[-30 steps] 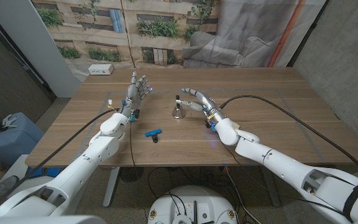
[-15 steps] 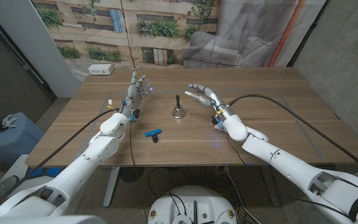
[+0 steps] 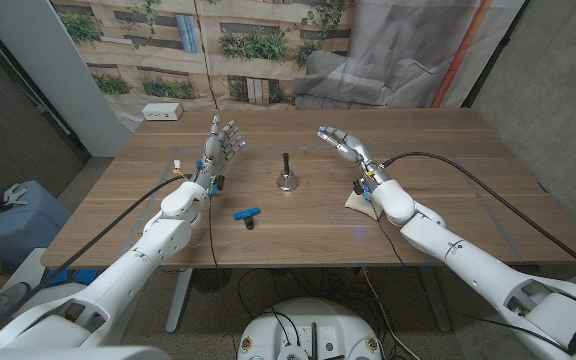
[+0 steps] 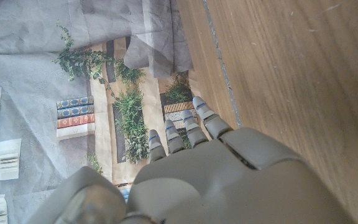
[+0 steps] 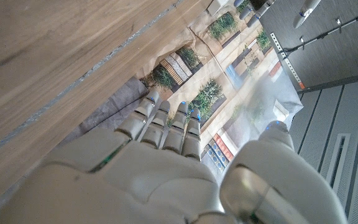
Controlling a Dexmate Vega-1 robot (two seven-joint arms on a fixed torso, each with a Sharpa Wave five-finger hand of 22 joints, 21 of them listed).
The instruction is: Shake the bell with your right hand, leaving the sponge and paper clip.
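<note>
Upright on the desk (image 3: 438, 215) stands the bell (image 3: 287, 176), free of any grip, between the two hands and well apart from both. Right hand (image 3: 343, 143) hovers off to the bell's side and a little beyond it, fingers (image 3: 326, 132) spread and holding nothing. Beside that arm's wrist lies the tan sponge (image 3: 357, 201). Left hand (image 3: 223, 142) stands on the other side, fingers apart and pointing up, holding nothing. A blue paper clip (image 3: 246, 213) lies nearer the robot than the bell.

The left hand (image 4: 191, 180) holds nothing, its fingers (image 4: 201, 118) held straight and apart beside the wooden bench (image 4: 291, 74), a printed plant backdrop (image 4: 98, 81) beyond.
</note>
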